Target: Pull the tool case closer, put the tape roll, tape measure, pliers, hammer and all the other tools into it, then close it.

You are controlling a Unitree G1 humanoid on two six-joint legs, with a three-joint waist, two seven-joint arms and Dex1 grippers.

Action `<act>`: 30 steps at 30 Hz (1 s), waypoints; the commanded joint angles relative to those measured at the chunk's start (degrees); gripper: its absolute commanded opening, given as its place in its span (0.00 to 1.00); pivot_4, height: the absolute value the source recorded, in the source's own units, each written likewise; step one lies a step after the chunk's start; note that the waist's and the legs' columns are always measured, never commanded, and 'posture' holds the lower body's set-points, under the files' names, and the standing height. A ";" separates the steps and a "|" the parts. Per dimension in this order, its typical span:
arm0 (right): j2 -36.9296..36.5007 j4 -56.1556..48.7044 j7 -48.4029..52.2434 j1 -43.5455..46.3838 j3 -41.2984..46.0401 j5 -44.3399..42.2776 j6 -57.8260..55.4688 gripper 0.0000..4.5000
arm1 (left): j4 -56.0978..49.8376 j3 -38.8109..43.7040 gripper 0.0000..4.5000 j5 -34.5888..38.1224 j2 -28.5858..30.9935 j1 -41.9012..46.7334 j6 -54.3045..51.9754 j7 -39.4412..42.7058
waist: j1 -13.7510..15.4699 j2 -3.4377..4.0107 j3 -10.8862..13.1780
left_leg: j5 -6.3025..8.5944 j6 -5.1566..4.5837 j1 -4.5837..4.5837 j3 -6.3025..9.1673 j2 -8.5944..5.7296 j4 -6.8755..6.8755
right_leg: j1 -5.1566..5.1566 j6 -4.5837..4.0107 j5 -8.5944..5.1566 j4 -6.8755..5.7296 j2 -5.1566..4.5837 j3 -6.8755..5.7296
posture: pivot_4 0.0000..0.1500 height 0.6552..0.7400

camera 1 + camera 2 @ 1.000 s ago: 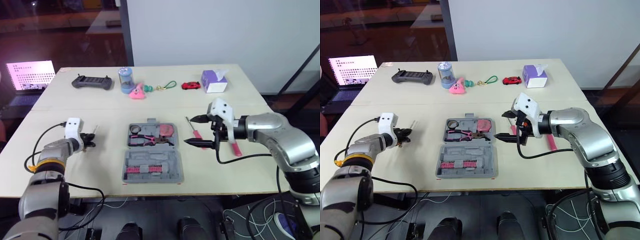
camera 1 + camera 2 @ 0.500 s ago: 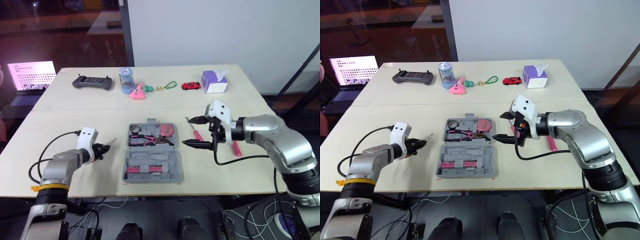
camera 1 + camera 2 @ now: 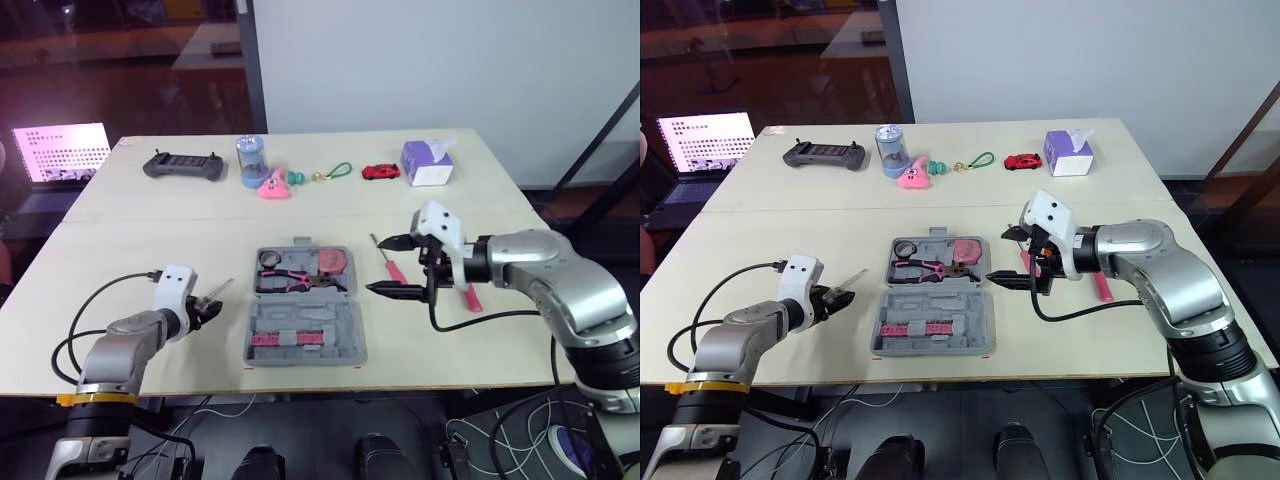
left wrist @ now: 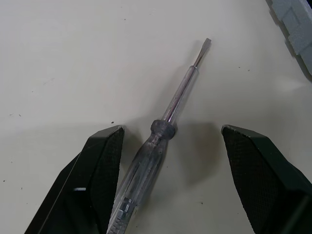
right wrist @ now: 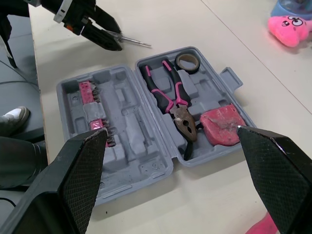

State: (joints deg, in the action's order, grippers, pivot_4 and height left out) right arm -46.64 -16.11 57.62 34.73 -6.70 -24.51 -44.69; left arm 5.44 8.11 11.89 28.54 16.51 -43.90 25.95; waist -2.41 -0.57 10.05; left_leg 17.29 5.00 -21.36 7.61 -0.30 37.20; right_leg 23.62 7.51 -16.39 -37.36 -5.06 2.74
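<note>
The grey tool case (image 3: pixel 305 340) lies open at the table's front middle. In it are pink-handled pliers (image 3: pixel 295 278), a tape roll (image 3: pixel 269 259), a pink tape measure (image 3: pixel 337 262) and a strip of bits (image 3: pixel 289 340). My left gripper (image 3: pixel 207 307) is open just left of the case, low over the table. A clear-handled screwdriver (image 4: pixel 165 122) lies flat between its fingers (image 4: pixel 102 161). My right gripper (image 3: pixel 384 264) stands open right of the case, above a red screwdriver (image 3: pixel 393 266). A pink hammer handle (image 3: pixel 470 297) lies under the right forearm.
Along the far side are a black controller (image 3: pixel 183 165), a blue cup (image 3: pixel 250 157), a pink toy (image 3: pixel 272 185), a green ring keychain (image 3: pixel 341 170), a red toy car (image 3: pixel 381 172) and a purple tissue box (image 3: pixel 428 162). A laptop (image 3: pixel 58 152) sits far left.
My left gripper brought the clear screwdriver nearer the case and the front edge, then opened, and the screwdriver now lies on the table. The right arm has hardly moved.
</note>
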 commanded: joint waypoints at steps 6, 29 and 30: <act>0.23 -0.22 -0.15 1.85 -0.63 1.19 1.01 1.00 | 3.80 -3.45 0.75 -0.92 1.89 1.42 3.76 4.80 | 0.29 0.00 0.00 | -0.01 0.01 -0.01 0.00 0.00 0.01 | -0.01 0.00 0.00 0.01 -0.01 -0.01 | 1.00 1.00; 1.22 -0.76 -1.43 0.79 -1.00 1.03 1.17 1.00 | 6.64 -0.60 0.00 3.26 9.99 6.54 7.91 18.24 | 0.10 -0.01 0.01 | 0.00 0.01 -0.03 0.01 -0.01 0.01 | 0.00 0.00 0.00 0.01 -0.01 -0.03 | 1.00 1.00; 1.32 -0.92 -1.30 0.76 -1.11 0.91 1.17 1.00 | 5.50 -0.66 0.00 4.28 11.18 7.04 6.97 20.06 | 0.05 -0.01 0.02 | 0.00 0.00 -0.04 0.01 -0.01 0.00 | 0.01 0.00 0.00 0.01 -0.01 -0.03 | 1.00 1.00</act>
State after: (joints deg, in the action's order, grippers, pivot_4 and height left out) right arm -45.96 -15.60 56.09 35.13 -8.21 -23.27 -44.55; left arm 14.54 5.44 14.11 37.83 21.56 -36.15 43.40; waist -2.36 -0.58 10.06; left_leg 17.28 5.00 -21.41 7.63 -0.31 37.20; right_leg 23.63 7.51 -16.39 -37.35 -5.07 2.72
